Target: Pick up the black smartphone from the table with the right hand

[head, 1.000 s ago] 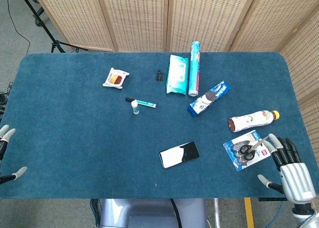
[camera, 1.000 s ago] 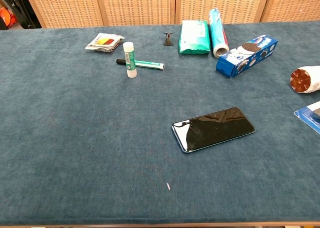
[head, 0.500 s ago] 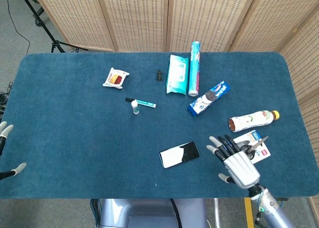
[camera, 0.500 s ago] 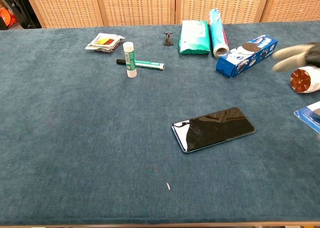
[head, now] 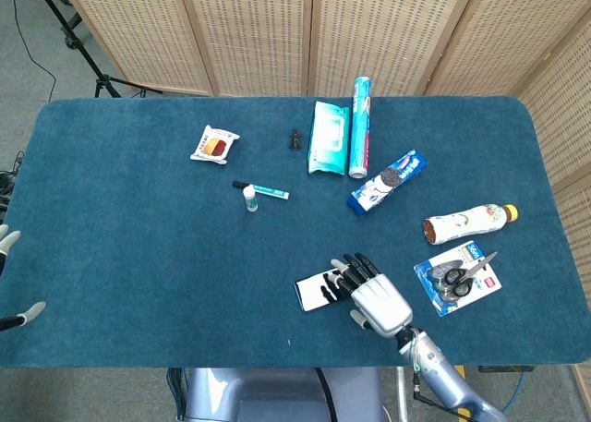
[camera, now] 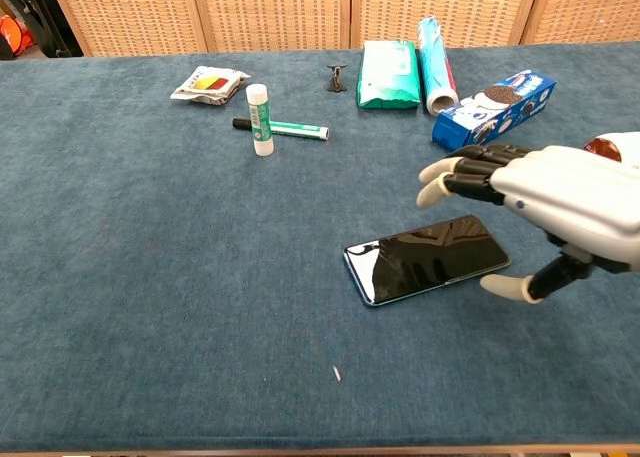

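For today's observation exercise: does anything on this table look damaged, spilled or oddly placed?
Little stands out. The glue stick stands upright while the green marker beside it lies flat, and the bottle lies on its side. The black smartphone lies flat at an angle; light streaks on its screen may be reflections, not cracks.

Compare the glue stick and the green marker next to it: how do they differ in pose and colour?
The glue stick stands upright, while the green marker lies flat. The glue stick is mostly white; the marker is green with a black cap. Both sit together on the blue table, far from the phone.
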